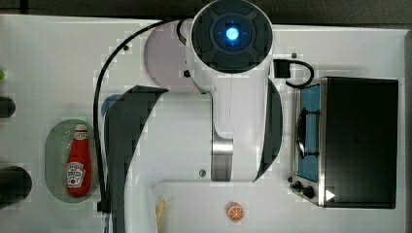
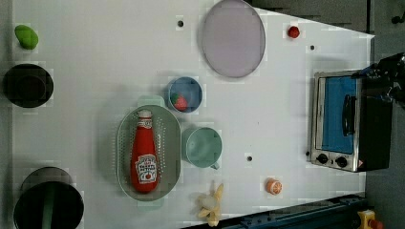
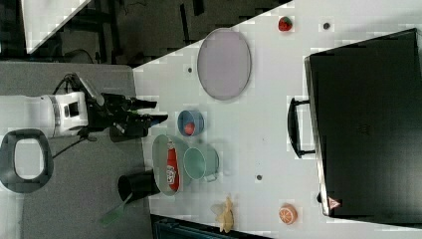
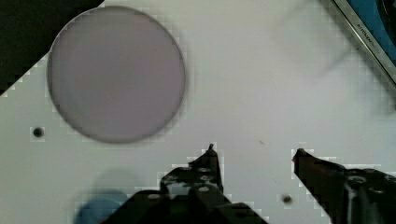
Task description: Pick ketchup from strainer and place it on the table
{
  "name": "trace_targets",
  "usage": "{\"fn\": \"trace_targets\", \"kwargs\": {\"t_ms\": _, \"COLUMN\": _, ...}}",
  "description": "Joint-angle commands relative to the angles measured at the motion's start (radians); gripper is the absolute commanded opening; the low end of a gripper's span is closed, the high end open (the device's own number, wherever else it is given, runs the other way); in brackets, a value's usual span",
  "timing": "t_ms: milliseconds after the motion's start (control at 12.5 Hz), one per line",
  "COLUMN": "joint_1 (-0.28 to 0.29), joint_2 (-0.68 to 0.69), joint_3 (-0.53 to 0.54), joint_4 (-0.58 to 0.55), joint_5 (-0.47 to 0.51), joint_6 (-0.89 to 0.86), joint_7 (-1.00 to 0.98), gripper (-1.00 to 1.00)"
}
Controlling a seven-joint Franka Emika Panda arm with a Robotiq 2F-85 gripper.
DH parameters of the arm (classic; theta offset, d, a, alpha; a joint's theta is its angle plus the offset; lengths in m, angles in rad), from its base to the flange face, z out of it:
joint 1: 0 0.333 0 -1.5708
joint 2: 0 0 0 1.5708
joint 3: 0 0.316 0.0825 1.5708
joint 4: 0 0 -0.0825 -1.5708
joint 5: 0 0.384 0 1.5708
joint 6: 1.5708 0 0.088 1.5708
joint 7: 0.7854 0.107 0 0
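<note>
Top view: I note the ketchup [image 1: 78,162] lying on its side inside the strainer [image 1: 54,155], cap pointing toward the top view's top. The strainer sits on the table [image 1: 48,63]. The arm's white body [image 1: 232,73] stands to the top view's right of the strainer, well apart from it, and a black cable [image 1: 97,107] runs just beside the strainer's right rim. A toaster oven [image 1: 350,141] stands far to the right of the strainer.

Left view: I see the ketchup [image 2: 144,157] flat in the strainer [image 2: 125,148], label up. A pale green cup [image 2: 203,147] stands just beside the strainer's right rim; a small blue bowl [image 2: 185,94] holding a strawberry [image 2: 180,102] sits near its upper right. The grey-lilac plate [image 2: 232,38] lies well above the strainer. A peeled banana [image 2: 212,205] and an orange half [image 2: 273,186] lie to its lower right.

Right view: I find the gripper [image 3: 157,110] to the upper left of the strainer [image 3: 161,149], apart from it and from the ketchup [image 3: 172,170]; nothing is between its fingers.

Wrist view: I record two dark fingertips [image 4: 210,158] spread apart with bare table [image 4: 261,93] between them, grasping nothing. The plate [image 4: 116,72] lies near them.
</note>
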Motion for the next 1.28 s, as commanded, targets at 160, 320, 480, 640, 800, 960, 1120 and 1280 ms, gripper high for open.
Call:
{"fn": "trace_targets", "kwargs": {"t_ms": 160, "joint_1": -0.099, "joint_2": -0.303, "joint_3": 0.062, "joint_4": -0.109, "joint_5": 0.050, "joint_6": -0.184, "joint_7": 0.098, "gripper": 0.82}}
{"fn": "trace_targets", "kwargs": {"t_ms": 320, "joint_1": -0.084, "joint_2": -0.289, "joint_3": 0.103, "joint_4": -0.109, "joint_5": 0.063, "joint_6": -0.164, "joint_7": 0.098, "gripper": 1.00}}
{"fn": "trace_targets", "kwargs": {"t_ms": 480, "joint_1": -0.071, "joint_2": -0.270, "joint_3": 0.162, "joint_4": -0.109, "joint_5": 0.063, "joint_6": -0.143, "joint_7": 0.098, "gripper": 1.00}}
{"fn": "trace_targets", "kwargs": {"t_ms": 640, "joint_1": -0.056, "joint_2": -0.240, "joint_3": 0.238, "joint_4": -0.109, "joint_5": 0.063, "joint_6": -0.118, "joint_7": 0.099, "gripper": 1.00}}
{"fn": "trace_targets", "kwargs": {"t_ms": 800, "joint_1": -0.045, "joint_2": -0.201, "joint_3": 0.325, "joint_4": -0.109, "joint_5": 0.063, "joint_6": -0.086, "joint_7": 0.099, "gripper": 1.00}}
{"fn": "trace_targets", "kwargs": {"t_ms": 960, "joint_1": -0.035, "joint_2": -0.157, "joint_3": 0.421, "joint_4": -0.109, "joint_5": 0.062, "joint_6": -0.043, "joint_7": 0.100, "gripper": 1.00}}
{"fn": "trace_targets", "kwargs": {"t_ms": 1120, "joint_1": -0.030, "joint_2": -0.104, "joint_3": 0.519, "joint_4": -0.110, "joint_5": 0.061, "joint_6": 0.027, "joint_7": 0.101, "gripper": 1.00}}
{"fn": "trace_targets", "kwargs": {"t_ms": 1280, "joint_1": -0.024, "joint_2": -0.040, "joint_3": 0.605, "joint_4": -0.114, "joint_5": 0.061, "joint_6": 0.089, "joint_7": 0.101, "gripper": 1.00}}
